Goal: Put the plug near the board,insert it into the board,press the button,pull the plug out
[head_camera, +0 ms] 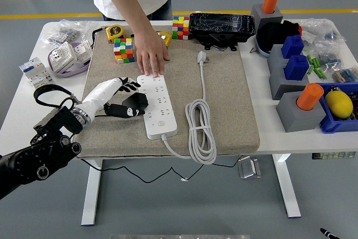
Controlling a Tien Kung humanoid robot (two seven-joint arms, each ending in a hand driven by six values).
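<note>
Left hand (127, 100): one robot hand in view, lying on the mat against the left edge of the board; fingers parted around the black plug at the board's side
Board (157, 106): one white power strip, long and flat, lying lengthwise on the mat with rows of sockets on top and a round button near its near end
Cord (199, 127): one white cable, leaving the board's near end and looped in a long coil just right of the board
Plug (202, 56): one black plug at the left hand, against the board's left edge
Mat (235, 110): one beige mat covering the middle of the white counter (279, 138)
Person's hand (151, 55): one, palm down, fingertips pressing on the far end of the board
Puzzle cubes: two, one (124, 50) left of the person's hand, one (180, 27) at the mat's far edge
Orange-topped grey blocks: two, near (302, 106) and far (267, 10), on the right
Blue blocks (294, 57): two, between them
</note>
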